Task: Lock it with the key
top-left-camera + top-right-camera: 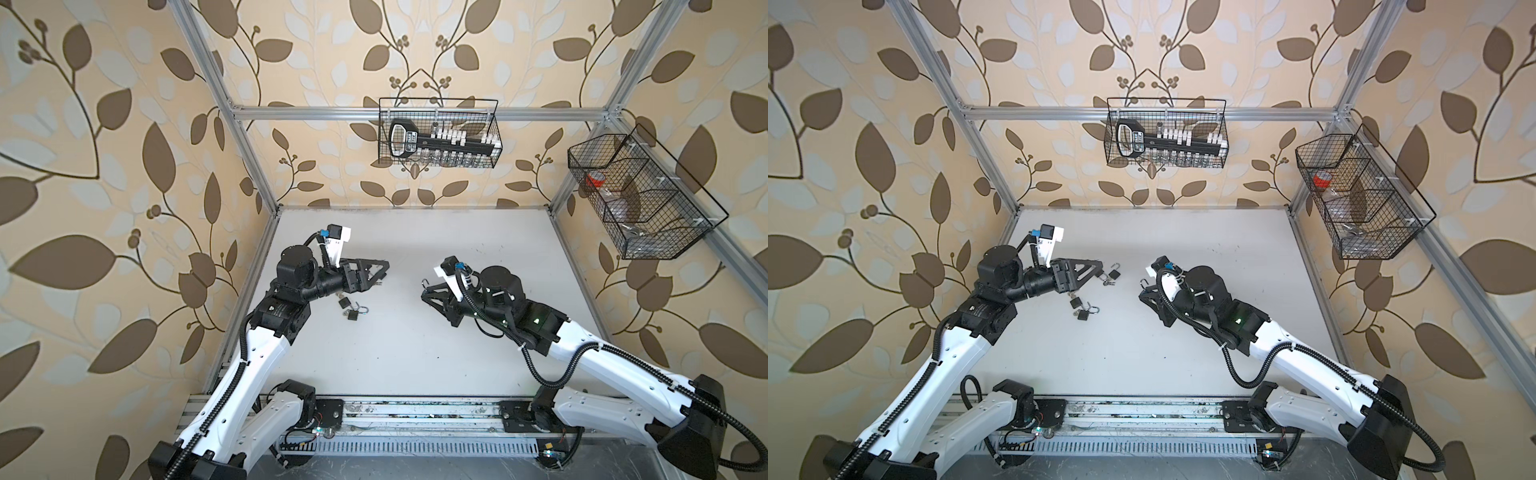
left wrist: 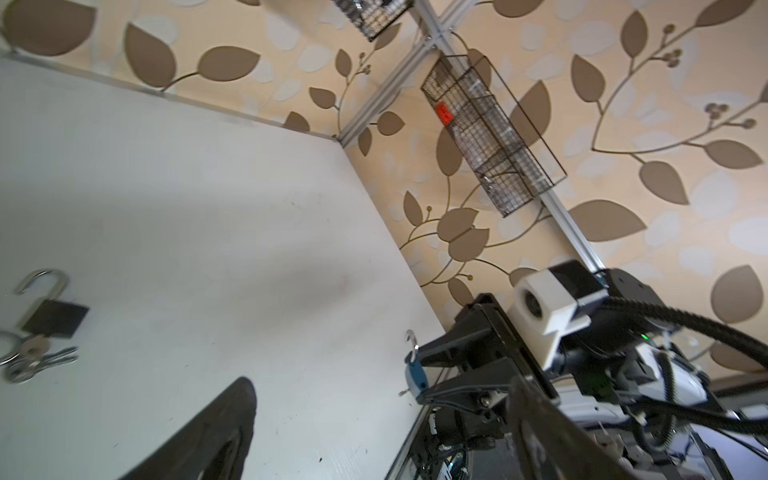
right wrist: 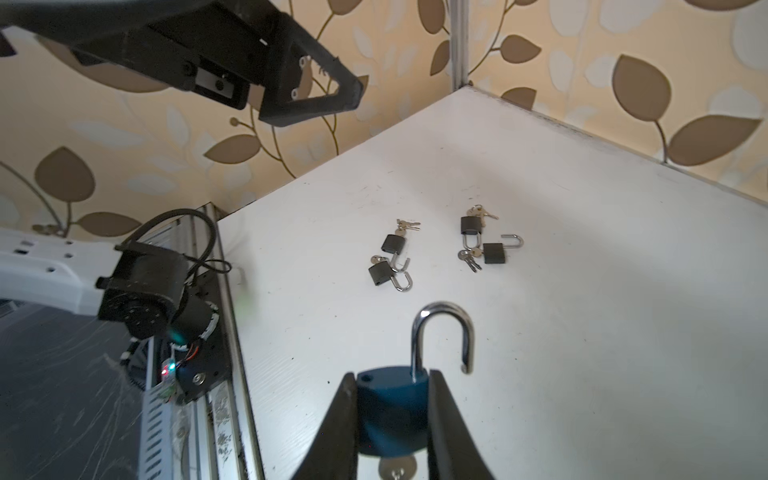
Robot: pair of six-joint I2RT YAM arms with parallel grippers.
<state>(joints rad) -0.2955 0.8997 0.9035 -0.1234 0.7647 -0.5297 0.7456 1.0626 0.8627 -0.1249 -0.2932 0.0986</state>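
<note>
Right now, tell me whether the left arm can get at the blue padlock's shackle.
Probably yes: the left gripper is open, and the shackle stands clear of the right gripper holding the padlock; nothing sits between them.

The black padlock (image 2: 56,318) lies on the white table (image 2: 208,187), shackle open. With the shackle at 12 o'clock, its key bunch (image 2: 37,361) sits at about 7 o'clock, against the body. The right gripper (image 2: 419,375) clamps a blue padlock (image 2: 415,371). The left gripper (image 2: 382,386) has its fingers wide apart.
</note>
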